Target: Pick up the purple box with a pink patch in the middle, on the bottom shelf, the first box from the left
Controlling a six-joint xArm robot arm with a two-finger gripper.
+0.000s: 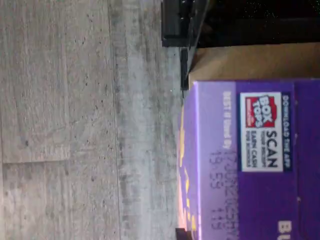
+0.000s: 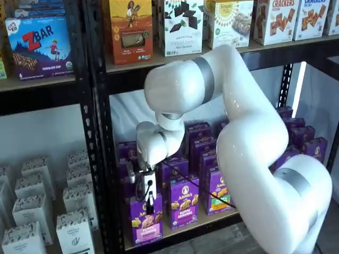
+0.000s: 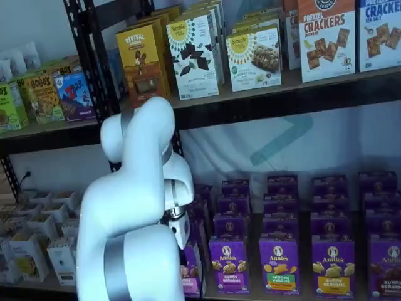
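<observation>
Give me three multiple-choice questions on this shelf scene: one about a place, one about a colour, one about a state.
1. The white-bodied, black-fingered gripper is: A, at the upright purple cardboard box on the light-brown wooden bottom shelf; B, at the upper shelf; C, among the white cartons.
2. The rectangular ZBar cardboard box is: A, orange; B, blue; C, white.
3. That purple box is: A, lying flat; B, raised to the upper shelf; C, standing upright.
Answers: A, the fingers hang before that box's upper front; B, its front is blue; C, its base sits on the board.
</observation>
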